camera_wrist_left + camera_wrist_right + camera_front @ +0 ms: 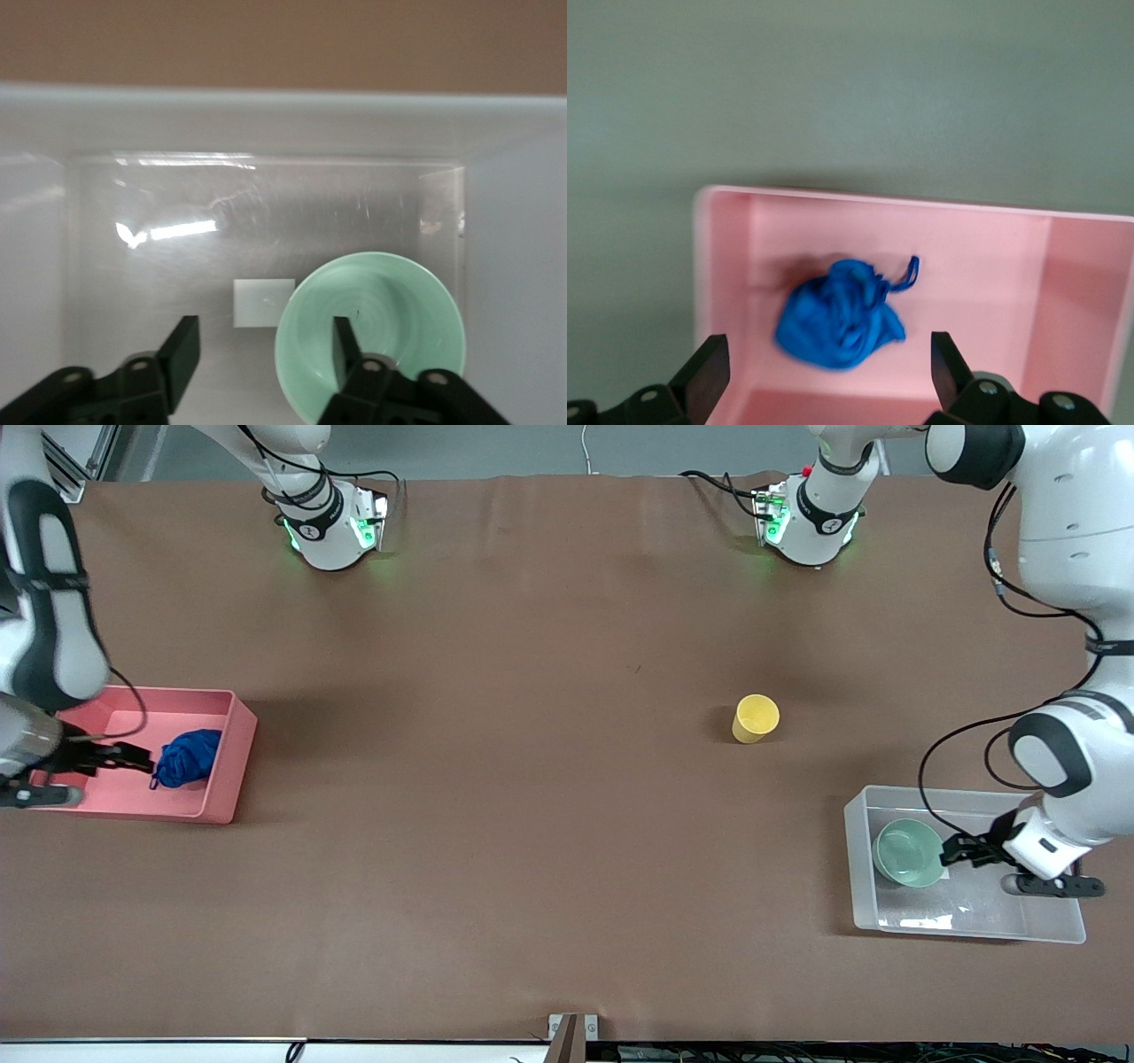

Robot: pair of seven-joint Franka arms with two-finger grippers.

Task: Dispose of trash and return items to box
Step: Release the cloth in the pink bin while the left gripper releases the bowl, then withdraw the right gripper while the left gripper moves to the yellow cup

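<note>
The blue trash wad [188, 757] lies in the pink bin [232, 717] at the right arm's end of the table. My right gripper [142, 762] hangs over that bin beside the wad, open and empty. In the right wrist view the wad [837, 314] lies between and just past my open right gripper [828, 359]. The mint-green bowl [908, 852] sits in the clear box [855, 815]. My left gripper [955, 852] is open over the box. In the left wrist view my left gripper [263, 345] has one finger over the bowl [390, 310] and the other outside it. The yellow cup [756, 718] stands upright on the table.
The box's white label [262, 302] lies beside the bowl on the box floor. The brown table [532, 779] stretches between the two bins. Both arm bases stand along the table's edge farthest from the front camera.
</note>
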